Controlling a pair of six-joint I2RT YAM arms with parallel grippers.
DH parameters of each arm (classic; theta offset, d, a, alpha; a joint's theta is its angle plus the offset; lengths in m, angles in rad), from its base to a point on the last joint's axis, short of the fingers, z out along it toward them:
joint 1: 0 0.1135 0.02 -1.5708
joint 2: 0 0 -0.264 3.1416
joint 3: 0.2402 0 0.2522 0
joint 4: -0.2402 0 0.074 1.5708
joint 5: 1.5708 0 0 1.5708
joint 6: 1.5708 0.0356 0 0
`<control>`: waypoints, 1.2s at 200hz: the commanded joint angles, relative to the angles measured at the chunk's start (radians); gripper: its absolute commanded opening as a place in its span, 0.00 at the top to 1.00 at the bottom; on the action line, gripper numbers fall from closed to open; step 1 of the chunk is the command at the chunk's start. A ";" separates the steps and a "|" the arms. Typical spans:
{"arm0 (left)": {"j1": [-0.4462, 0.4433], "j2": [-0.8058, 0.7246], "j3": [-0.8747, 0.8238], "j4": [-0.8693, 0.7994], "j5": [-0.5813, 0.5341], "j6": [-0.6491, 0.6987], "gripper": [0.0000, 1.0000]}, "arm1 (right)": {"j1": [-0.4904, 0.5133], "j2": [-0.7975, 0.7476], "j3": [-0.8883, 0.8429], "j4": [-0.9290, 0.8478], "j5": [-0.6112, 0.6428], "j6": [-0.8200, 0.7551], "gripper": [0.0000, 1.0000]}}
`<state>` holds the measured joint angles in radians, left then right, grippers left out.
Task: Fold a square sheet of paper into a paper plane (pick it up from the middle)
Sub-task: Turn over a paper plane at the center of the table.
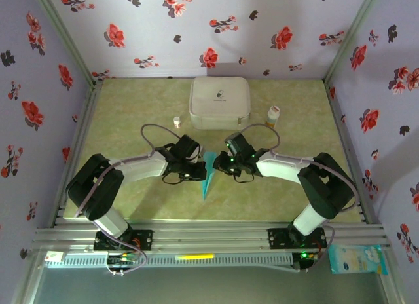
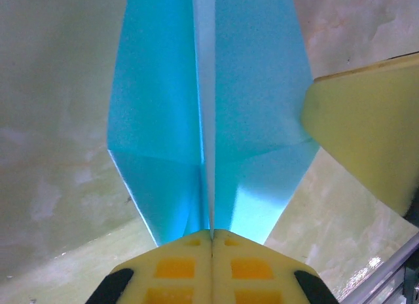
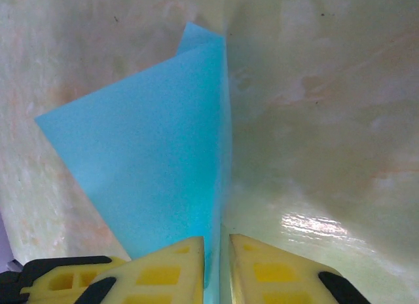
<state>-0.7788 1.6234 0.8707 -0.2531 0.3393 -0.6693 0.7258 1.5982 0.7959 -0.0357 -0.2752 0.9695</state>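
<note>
The left gripper (image 2: 211, 237) is shut tight. Its two yellow fingers press together on the middle fold of the paper plane (image 2: 249, 107). The blue paper comes out from between those fingers and runs away from the gripper. A fold line goes down its middle, with a wing on each side.

The right gripper (image 3: 217, 242) is at the plane too. Its yellow fingers sit one on each side of the fold, very close together, with a thin gap full of blue paper. I cannot tell if they really pinch it.

From above, the two grippers face each other with the plane right between them. Its pointy tip sticks out on the side of the grippers near the arm bases. The green table (image 1: 131, 107) is under both grippers.

Past the grippers, farther from the bases, sits a white case (image 1: 219, 102). A tiny bottle (image 1: 177, 121) stands beyond the left gripper, just beside the case. A bottle with a white cap (image 1: 273, 114) stands beyond the right gripper.
</note>
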 commanded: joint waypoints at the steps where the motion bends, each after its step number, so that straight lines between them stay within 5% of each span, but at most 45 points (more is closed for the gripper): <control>1: -0.007 -0.015 0.023 -0.029 -0.014 0.029 0.99 | 0.007 0.002 0.011 -0.033 0.034 -0.008 0.85; 62: -0.007 -0.016 0.026 -0.033 -0.017 0.031 0.95 | 0.007 0.006 0.009 -0.032 0.033 -0.008 0.90; 120: -0.011 -0.086 0.017 -0.038 -0.070 0.024 0.71 | 0.007 0.006 0.009 -0.001 0.018 0.002 0.98; 189: -0.011 -0.081 0.002 -0.030 -0.092 0.011 0.58 | 0.007 0.013 0.007 0.013 0.012 0.010 0.97; 240: -0.011 -0.027 0.009 0.006 -0.029 0.001 0.56 | 0.007 0.017 0.009 0.015 0.007 0.009 0.97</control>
<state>-0.7837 1.5654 0.8707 -0.2665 0.2768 -0.6548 0.7258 1.5993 0.7959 -0.0490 -0.2649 0.9703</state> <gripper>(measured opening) 0.437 0.046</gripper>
